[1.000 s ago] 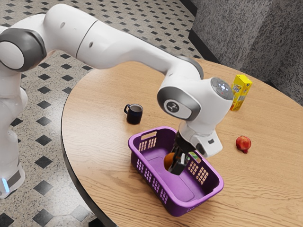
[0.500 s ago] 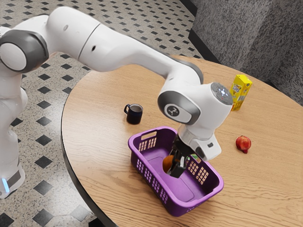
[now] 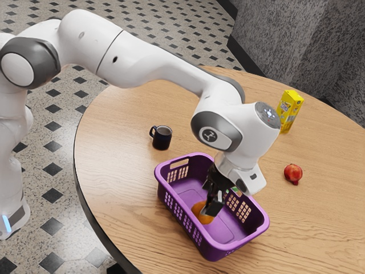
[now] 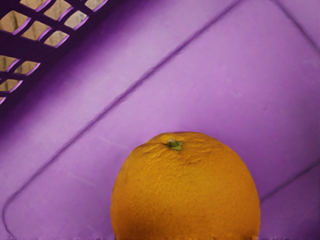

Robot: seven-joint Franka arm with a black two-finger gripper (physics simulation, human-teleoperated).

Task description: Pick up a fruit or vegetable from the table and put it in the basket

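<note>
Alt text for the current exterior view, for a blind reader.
An orange is inside a purple basket, the robot's black gripper right at it. A dark mug, yellow carton and red fruit share the wooden table.

purple basket (image 3: 217,251) | orange fruit (image 4: 185,190) | red fruit (image 3: 293,172) | yellow carton (image 3: 289,108) | dark mug (image 3: 162,140) | black-diamond-patterned floor (image 3: 48,142)

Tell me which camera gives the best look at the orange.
The wrist view: it shows the orange large and close, with its green stem spot and dimpled skin, though the picture's lower edge cuts it off. The exterior view shows it smaller, inside the purple basket, partly covered by the gripper.
</note>
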